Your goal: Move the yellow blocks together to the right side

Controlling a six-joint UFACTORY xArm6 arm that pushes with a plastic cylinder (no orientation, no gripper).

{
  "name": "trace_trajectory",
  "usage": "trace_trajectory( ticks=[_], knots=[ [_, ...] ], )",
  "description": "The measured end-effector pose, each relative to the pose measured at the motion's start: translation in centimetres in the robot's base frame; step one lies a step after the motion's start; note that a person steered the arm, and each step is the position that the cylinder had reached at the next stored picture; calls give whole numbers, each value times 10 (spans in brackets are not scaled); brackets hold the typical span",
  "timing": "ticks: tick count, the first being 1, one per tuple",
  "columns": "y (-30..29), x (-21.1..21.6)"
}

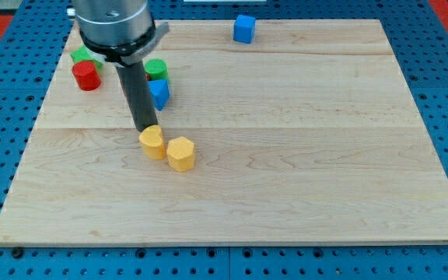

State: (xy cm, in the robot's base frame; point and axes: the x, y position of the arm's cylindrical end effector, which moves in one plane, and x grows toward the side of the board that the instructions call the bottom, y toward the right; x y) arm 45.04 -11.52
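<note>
Partly hidden behind my rod, red block; my tip touches yellow block; no claw visible.

Eight blocks sit on the counter. Two are yellow: one yellow block at centre left of the frame and a yellow hexagonal block touching its right side. Two are blue: a blue cube at the top, a blue block at upper left. Two are green: a green cylinder and a green block, partly hidden. Two are red: a red cylinder and a red block, partly hidden.
</note>
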Motion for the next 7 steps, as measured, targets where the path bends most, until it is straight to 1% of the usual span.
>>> trace_trajectory(
  ticks=[1,2,3,4,7],
  knots=[
    [-76,3],
    [-28,22],
    [47,30],
    [66,63],
    [78,72]
  ],
)
